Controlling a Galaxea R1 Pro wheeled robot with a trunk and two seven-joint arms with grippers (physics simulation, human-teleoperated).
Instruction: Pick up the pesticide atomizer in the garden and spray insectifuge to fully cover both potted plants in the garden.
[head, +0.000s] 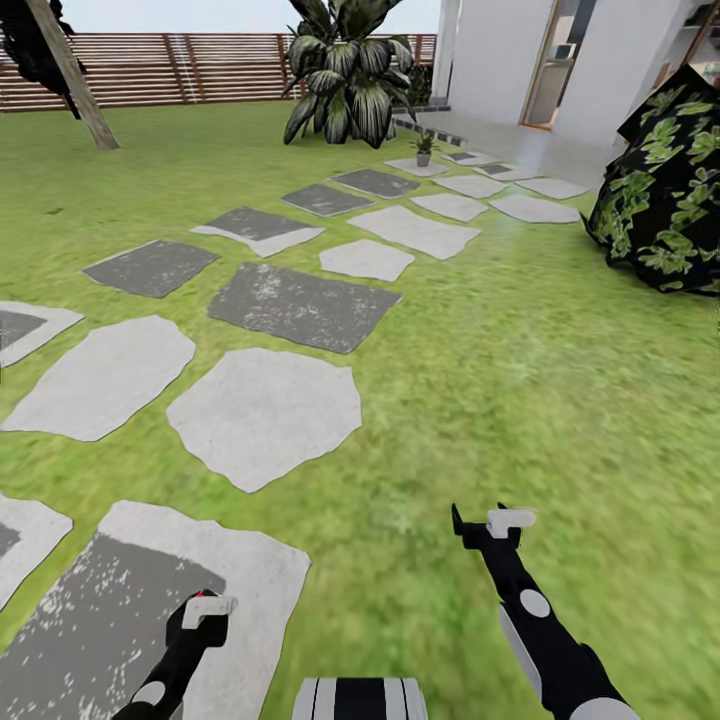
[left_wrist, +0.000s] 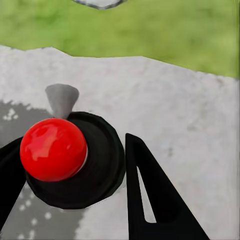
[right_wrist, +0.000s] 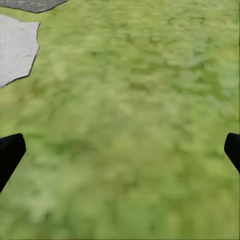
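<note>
The pesticide atomizer and a potted plant are in view. I look over the garden lawn (head: 520, 380) and its grey stepping stones (head: 265, 415). My right gripper (head: 488, 522) hovers low over bare grass, and the right wrist view shows the right gripper (right_wrist: 125, 140) open with nothing between its fingertips. My left gripper (head: 205, 608) hangs over a large pale stone (head: 150, 590). In the left wrist view the left gripper (left_wrist: 72, 140) has its dark fingers (left_wrist: 150, 200) apart. The atomizer's glossy red ball (left_wrist: 52, 150) on a black disc (left_wrist: 102, 165) shows between them.
A brown slatted fence (head: 180, 68) closes the back. A big broad-leaved plant (head: 345, 70) and a small grey pot with a sprig (head: 423, 150) stand near the house entrance (head: 550, 70). A dark leafy bush (head: 665, 185) is at the right, a leaning trunk (head: 75, 80) at far left.
</note>
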